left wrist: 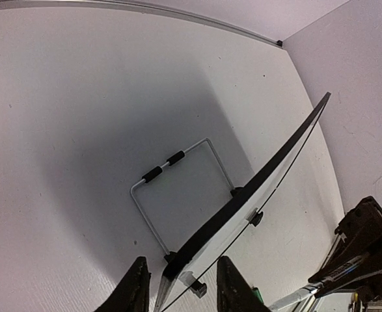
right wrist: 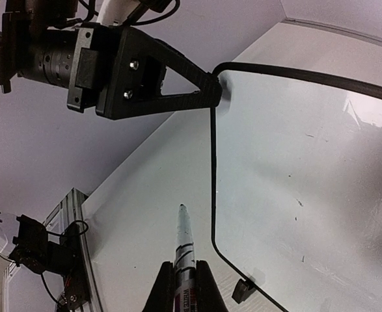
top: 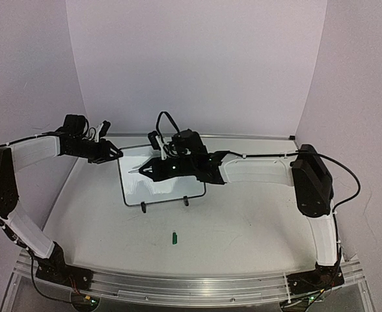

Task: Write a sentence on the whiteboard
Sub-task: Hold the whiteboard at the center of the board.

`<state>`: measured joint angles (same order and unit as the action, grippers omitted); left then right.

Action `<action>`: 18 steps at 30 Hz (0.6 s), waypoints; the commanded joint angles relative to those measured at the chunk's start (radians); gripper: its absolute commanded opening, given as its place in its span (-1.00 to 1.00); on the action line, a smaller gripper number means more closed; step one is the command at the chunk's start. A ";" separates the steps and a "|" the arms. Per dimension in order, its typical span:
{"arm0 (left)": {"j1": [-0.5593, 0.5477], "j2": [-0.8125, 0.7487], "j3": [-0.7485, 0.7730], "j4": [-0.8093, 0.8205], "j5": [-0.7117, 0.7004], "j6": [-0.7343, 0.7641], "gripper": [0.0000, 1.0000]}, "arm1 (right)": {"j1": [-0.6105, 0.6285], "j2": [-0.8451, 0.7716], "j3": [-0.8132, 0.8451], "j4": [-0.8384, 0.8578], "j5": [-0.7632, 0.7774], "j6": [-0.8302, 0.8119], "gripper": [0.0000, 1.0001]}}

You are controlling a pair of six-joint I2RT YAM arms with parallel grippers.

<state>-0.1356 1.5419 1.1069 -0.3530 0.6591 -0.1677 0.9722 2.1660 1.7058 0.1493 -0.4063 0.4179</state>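
Observation:
The whiteboard [top: 177, 188] stands tilted back on the white table, mid-left. In the right wrist view its glossy face [right wrist: 308, 182] carries only a few small specks; no sentence is in view. My left gripper [top: 116, 154] is at the board's top left corner. In the left wrist view its fingers [left wrist: 182, 260] straddle the black-edged board [left wrist: 262, 179] with a gap on each side. My right gripper [top: 148, 170] hovers in front of the board's left part, shut on a marker [right wrist: 185, 240]. The marker tip points past the board's left edge, off its surface.
A small green cap [top: 174, 238] lies on the table in front of the board. A wire stand [left wrist: 171, 188] props the board from behind, and two black feet [top: 143, 207] hold its lower edge. White walls close in the left, back and right. An aluminium rail [top: 177, 286] runs along the near edge.

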 commanded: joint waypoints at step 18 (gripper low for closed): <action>0.004 -0.036 0.016 0.005 0.016 0.209 -1.00 | 0.008 0.074 0.112 0.050 0.024 -0.009 -1.00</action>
<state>-0.1356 1.5428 1.1072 -0.3504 0.6975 -0.0279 0.9722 2.2126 1.7656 0.1549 -0.3832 0.4164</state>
